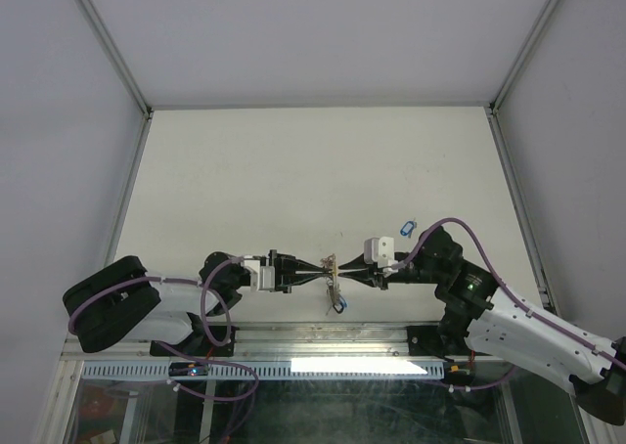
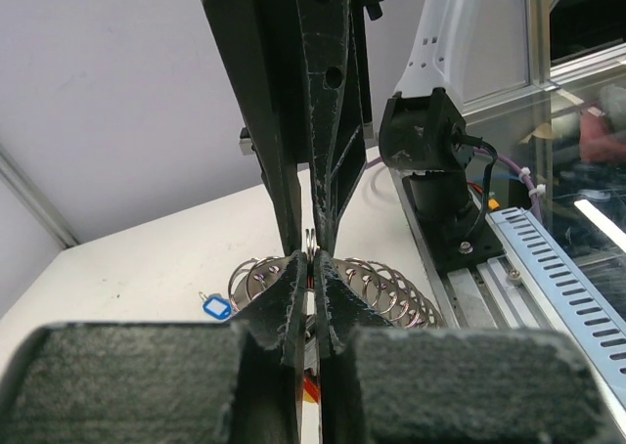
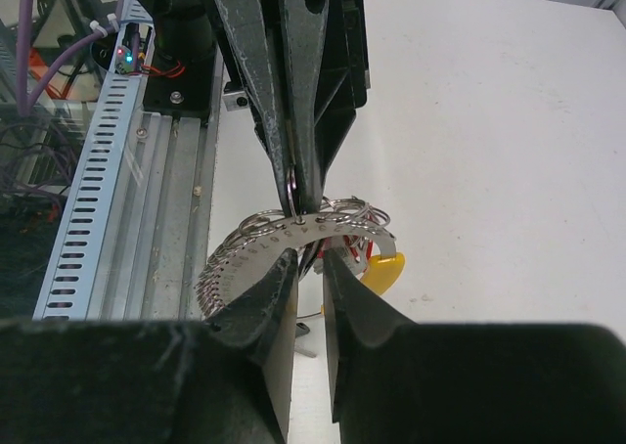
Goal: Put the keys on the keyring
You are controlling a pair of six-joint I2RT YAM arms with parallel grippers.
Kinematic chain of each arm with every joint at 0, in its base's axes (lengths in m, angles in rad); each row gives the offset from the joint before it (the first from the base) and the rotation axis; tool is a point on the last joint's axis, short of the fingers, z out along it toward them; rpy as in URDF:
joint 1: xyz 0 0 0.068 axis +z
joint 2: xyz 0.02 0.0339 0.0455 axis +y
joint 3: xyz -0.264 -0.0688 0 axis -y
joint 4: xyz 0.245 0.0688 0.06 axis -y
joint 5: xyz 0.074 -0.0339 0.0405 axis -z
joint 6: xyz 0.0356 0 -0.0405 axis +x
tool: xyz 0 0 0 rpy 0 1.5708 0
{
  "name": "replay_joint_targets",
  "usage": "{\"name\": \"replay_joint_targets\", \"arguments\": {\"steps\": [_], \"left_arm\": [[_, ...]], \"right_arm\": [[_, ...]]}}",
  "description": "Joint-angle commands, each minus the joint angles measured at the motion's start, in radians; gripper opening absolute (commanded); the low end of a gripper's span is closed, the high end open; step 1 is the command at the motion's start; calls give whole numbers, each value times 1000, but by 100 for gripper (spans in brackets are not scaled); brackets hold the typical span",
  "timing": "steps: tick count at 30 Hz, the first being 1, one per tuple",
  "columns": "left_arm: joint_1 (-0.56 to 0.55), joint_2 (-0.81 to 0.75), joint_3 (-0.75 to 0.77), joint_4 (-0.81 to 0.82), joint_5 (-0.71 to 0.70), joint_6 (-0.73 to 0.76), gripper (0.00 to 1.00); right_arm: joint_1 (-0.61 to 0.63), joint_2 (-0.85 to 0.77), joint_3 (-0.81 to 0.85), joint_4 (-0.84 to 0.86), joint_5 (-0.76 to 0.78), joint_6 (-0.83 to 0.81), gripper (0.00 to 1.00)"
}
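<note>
The keyring [image 1: 332,267], a silvery coil of small rings on a numbered curved plate [image 3: 264,237], hangs in the air between both grippers near the table's front edge. My left gripper [image 1: 323,270] is shut on one of its small rings [image 2: 311,237]. My right gripper [image 3: 311,260] faces it from the other side. Its jaws stand a narrow gap apart just short of the plate. Keys dangle below the ring [image 1: 337,302], one with a yellow tag [image 3: 383,270]. One blue-tagged key [image 1: 407,229] lies alone on the table behind the right arm.
A metal rail with slotted cable duct [image 1: 323,342] runs along the near table edge, right below the grippers. The right arm's base [image 2: 440,170] stands on it. White enclosure walls and frame posts [image 1: 127,209] bound the table.
</note>
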Motion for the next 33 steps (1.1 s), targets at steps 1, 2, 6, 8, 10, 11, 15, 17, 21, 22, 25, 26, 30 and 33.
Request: {"name": "replay_joint_targets", "arguments": {"steps": [1,2,6,8,10,11,15,17,21,22,25,26,30,33], "left_arm": [[8,-26,10,259,38,16,0],[9,-24,17,257,44,13,0],[9,-15,27,254,52,10,0],[9,-13,29,253,50,9,0],[9,-11,31,250,45,7,0],[8,-11,31,249,44,6,0],[9,-13,34,239,39,1,0],[9,-11,35,235,37,0,0],[9,-10,34,229,26,0,0],[9,-9,35,227,25,1,0],[9,-6,35,228,25,-1,0],[8,-5,35,227,25,-1,0],[9,-2,36,222,25,-1,0],[9,-4,35,222,25,-1,0]], "right_arm": [[-4,-1,41,23,-23,-8,19],[-4,3,40,28,-28,-7,20],[-5,20,40,66,-57,5,21],[-4,30,44,85,-73,13,21],[-4,40,50,95,-93,19,22],[-4,44,52,98,-99,22,22],[-4,55,52,119,-111,30,23],[-5,58,52,132,-120,39,23],[-4,57,59,138,-126,44,23],[-4,56,59,138,-126,44,23],[-4,56,60,138,-127,46,23],[-5,58,61,139,-128,47,23],[-4,59,60,141,-124,45,22],[-4,51,62,124,-100,29,21]]}}
